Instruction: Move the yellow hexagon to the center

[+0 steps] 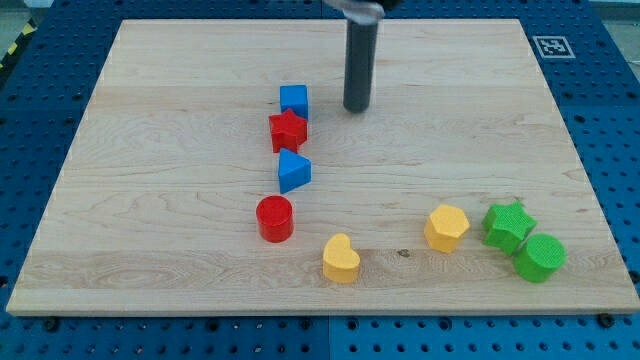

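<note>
The yellow hexagon point(446, 227) lies on the wooden board point(150, 150) at the view's lower right, just left of a green star point(508, 224). My tip point(357, 108) stands near the view's top centre, far above and left of the hexagon. It is just right of a blue cube point(294, 100) and does not touch any block.
A red star point(287, 129), a blue triangle point(294, 171) and a red cylinder point(274, 218) run down from the blue cube. A yellow heart point(340, 259) lies at the bottom centre. A green cylinder point(540, 257) sits below the green star.
</note>
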